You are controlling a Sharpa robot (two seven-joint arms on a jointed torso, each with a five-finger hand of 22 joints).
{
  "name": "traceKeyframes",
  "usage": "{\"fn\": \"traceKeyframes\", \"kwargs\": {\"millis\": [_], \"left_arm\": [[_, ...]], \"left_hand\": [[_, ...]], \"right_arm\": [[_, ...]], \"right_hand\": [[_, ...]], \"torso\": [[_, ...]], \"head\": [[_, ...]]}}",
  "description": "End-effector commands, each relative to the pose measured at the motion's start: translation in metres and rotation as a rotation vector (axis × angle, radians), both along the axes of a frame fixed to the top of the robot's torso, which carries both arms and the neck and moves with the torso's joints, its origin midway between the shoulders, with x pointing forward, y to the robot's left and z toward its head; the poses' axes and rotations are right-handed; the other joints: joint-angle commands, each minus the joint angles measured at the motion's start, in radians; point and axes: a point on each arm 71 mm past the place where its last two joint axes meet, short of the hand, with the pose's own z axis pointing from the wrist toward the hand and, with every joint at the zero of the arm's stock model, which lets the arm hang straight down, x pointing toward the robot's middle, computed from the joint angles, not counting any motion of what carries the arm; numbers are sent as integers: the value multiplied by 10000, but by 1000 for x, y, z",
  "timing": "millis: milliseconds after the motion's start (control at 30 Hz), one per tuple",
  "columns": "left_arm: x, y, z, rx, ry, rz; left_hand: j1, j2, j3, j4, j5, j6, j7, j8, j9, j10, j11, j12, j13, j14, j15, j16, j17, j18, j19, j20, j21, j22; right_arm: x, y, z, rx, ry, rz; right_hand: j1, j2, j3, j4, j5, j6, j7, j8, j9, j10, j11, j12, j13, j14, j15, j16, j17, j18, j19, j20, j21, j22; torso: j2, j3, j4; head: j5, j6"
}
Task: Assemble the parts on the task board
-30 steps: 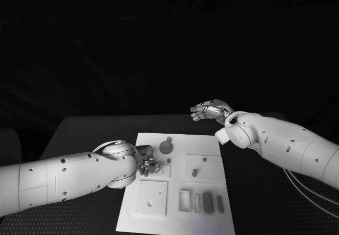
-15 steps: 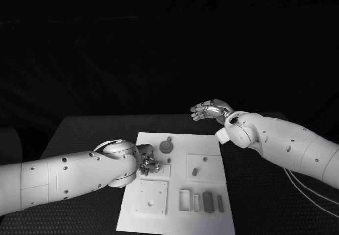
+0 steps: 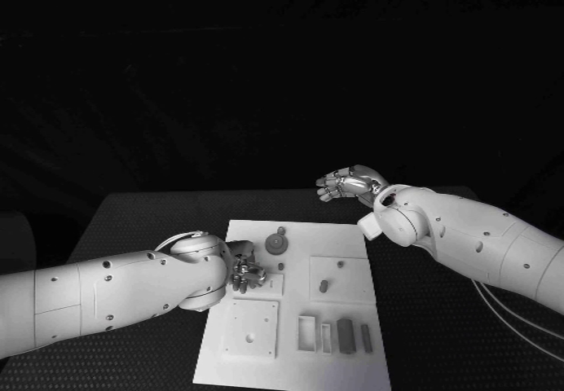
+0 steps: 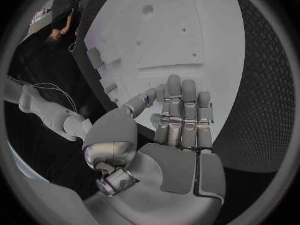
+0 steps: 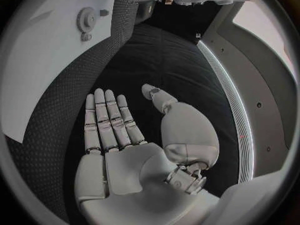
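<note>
We see two white arms with dark screws, thin cables [image 3: 505, 303] under the right one, each ending in a silver robot hand: left robot hand [image 3: 244, 272], right robot hand [image 3: 348, 184].

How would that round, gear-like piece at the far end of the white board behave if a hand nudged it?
The round part lies flat on the task board, so it would probably slide, not roll. It looks small and rigid, likely light. Stood on edge, it might roll.

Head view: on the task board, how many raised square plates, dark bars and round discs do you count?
raised square plates: 3
dark bars: 2
round disc: 1
Total: 6
</note>
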Motion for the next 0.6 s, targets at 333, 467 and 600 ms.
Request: {"fn": "traceKeyframes", "kwargs": {"millis": [333, 467, 600], "left_arm": [[-4, -4, -7, 24, 411, -210], [-4, -4, -7, 27, 400, -193], [-3, -4, -7, 39, 386, -155]], "left_hand": [[-220, 81, 19, 211, -104, 551, -463, 37, -15, 307, -322, 37, 28, -11, -69, 81, -41, -76, 35, -566, 101, 17], [-255, 118, 27, 244, -113, 566, -469, 40, -15, 321, -328, 41, 34, -2, -74, 96, -49, -76, 38, -572, 113, 12], [-283, 167, 37, 269, -117, 573, -472, 42, -15, 328, -332, 42, 38, 2, -79, 108, -57, -76, 40, -578, 124, 7]], "right_arm": [[-1, 2, 0, -143, -46, 298], [-2, 2, 0, -169, -55, 335], [-2, 2, 0, -180, -54, 359]], "right_hand": [[151, 40, 21, -136, 10, -41, 332, 65, -25, 82, -34, -87, -12, -28, 33, -25, -39, -8, -47, 5, -67, 26], [173, 44, 29, -155, 17, -40, 333, 68, -29, 88, -34, -93, -11, -31, 37, -25, -46, -10, -49, 7, -75, 30], [190, 48, 35, -170, 26, -39, 334, 69, -33, 91, -33, -98, -11, -36, 40, -26, -53, -11, -53, 9, -83, 34]], "torso": [[1, -5, 3], [1, -8, 8], [-1, -4, 4]], "head": [[-14, -20], [-13, -15], [-14, -17]]}}
